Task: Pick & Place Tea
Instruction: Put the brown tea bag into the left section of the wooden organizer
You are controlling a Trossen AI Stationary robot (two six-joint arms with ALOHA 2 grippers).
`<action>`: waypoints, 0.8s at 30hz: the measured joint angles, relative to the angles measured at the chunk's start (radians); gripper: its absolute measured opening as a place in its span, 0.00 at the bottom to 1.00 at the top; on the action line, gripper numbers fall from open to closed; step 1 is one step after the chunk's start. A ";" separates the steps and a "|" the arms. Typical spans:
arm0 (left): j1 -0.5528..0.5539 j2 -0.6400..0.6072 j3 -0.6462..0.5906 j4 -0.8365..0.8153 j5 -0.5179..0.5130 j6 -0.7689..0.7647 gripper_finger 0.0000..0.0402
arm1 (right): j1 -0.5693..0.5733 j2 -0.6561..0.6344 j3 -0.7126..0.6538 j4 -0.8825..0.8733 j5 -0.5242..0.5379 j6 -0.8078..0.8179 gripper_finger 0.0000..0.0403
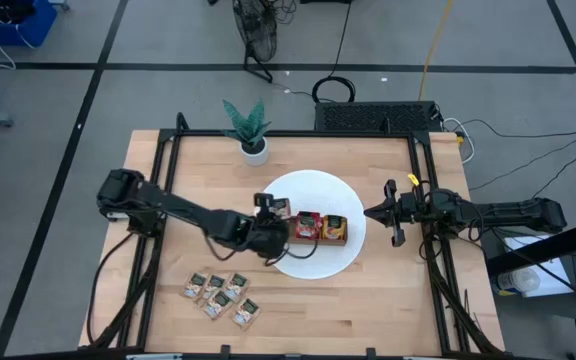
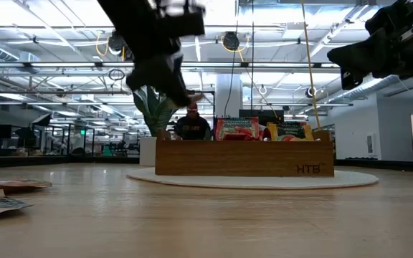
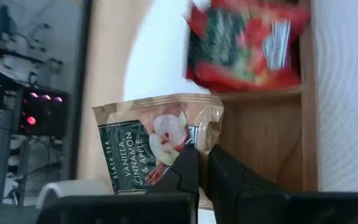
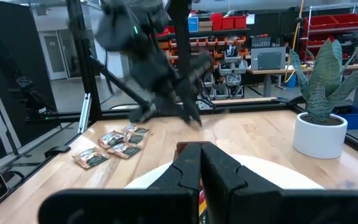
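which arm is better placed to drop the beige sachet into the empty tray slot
Left. The left gripper is shut on the beige vanilla cinnamon apple sachet, right over the wooden tray and its empty compartment. The right gripper waits shut and empty beyond the plate's right edge.

Bright overhead light, motion blur.

two dark matte arms, chunky rounded joints, black cable looping off the left arm (image 1: pixel 168 208), tapered black wedge fingers (image 3: pixel 229 174)
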 joint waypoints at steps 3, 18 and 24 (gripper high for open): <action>0.020 0.064 0.000 0.036 0.017 0.010 0.04 | 0.000 0.002 0.000 -0.003 0.000 0.000 0.01; 0.025 0.147 0.000 0.081 0.054 -0.028 0.18 | 0.000 0.012 0.000 -0.002 0.000 0.000 0.01; 0.025 0.147 0.000 0.080 0.055 -0.048 0.21 | 0.000 0.012 0.000 0.000 0.000 0.000 0.01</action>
